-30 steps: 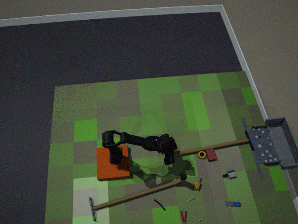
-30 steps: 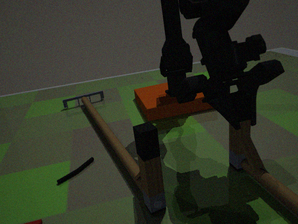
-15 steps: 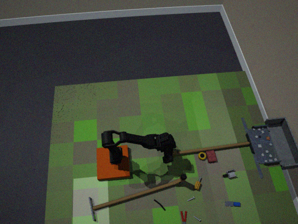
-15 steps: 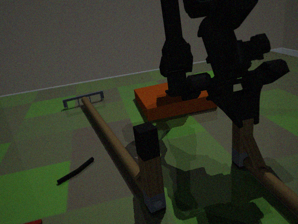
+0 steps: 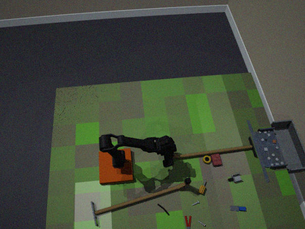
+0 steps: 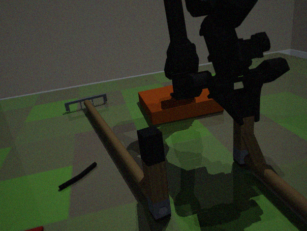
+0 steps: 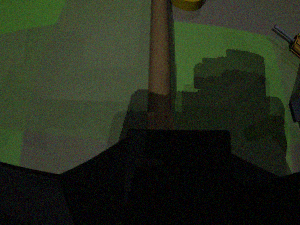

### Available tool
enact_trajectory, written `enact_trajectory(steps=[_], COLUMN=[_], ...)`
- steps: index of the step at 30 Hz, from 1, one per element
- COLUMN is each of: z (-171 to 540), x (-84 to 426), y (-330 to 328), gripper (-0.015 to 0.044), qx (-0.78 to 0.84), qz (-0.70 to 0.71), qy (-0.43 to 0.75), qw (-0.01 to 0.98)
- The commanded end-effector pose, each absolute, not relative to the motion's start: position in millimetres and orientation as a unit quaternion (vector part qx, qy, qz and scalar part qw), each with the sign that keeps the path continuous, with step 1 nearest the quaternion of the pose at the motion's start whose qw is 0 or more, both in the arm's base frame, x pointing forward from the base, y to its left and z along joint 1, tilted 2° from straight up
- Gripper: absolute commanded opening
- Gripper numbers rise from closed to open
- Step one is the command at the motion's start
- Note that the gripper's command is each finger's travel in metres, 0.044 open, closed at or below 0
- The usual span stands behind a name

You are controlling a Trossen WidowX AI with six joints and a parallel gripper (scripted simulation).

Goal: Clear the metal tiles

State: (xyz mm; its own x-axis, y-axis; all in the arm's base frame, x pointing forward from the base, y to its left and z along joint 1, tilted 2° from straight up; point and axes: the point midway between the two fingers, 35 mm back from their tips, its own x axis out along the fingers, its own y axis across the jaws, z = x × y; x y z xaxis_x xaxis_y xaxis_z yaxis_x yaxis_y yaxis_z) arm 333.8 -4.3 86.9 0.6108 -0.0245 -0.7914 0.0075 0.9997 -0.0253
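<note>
My gripper (image 5: 170, 157) (image 6: 245, 120) is shut on the upright wooden grip of the scraper (image 5: 214, 152) (image 6: 287, 185) (image 7: 160, 59). Its long wooden handle runs right to a dark head at the near edge of the steel bench plate (image 5: 268, 145). In the wrist view my fingers are dark and hide the grip. Several small metal tiles (image 5: 265, 149) (image 5: 273, 155) lie spread over the plate, mostly pale, with one orange. The grey catch box (image 5: 299, 149) joins the plate's far end; I see no tile in it.
A second long-handled tool (image 5: 141, 199) (image 6: 114, 142) with an open-frame head lies nearer the front. A yellow tape roll (image 5: 207, 159) (image 7: 189, 4) and red block (image 5: 216, 160) lie beside the held handle. A yellow-handled tool (image 5: 202, 189), black rod (image 5: 163, 209) and blue-handled tool (image 5: 242, 209) lie around.
</note>
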Motion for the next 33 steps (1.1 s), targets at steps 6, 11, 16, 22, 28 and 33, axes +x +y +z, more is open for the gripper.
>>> enact_trajectory(steps=[6,11,16,22,28,33], z=[91.6,91.7,91.5,90.8,89.6,88.3], x=[320.6,312.3,304.1,294.4,284.8,276.9], y=[-5.2,-5.4,-5.6,-5.8,-6.0,-6.2], gripper=[0.0,0.0,0.0,0.0,0.0,0.0], qx=[-0.007,-0.007,-0.007,-0.007,-0.007,-0.006], qz=[-0.012,-0.013,-0.013,-0.013,-0.014,-0.014], qy=[0.436,0.436,0.436,0.437,0.437,0.437], qw=[0.9,0.9,0.9,0.9,0.899,0.899])
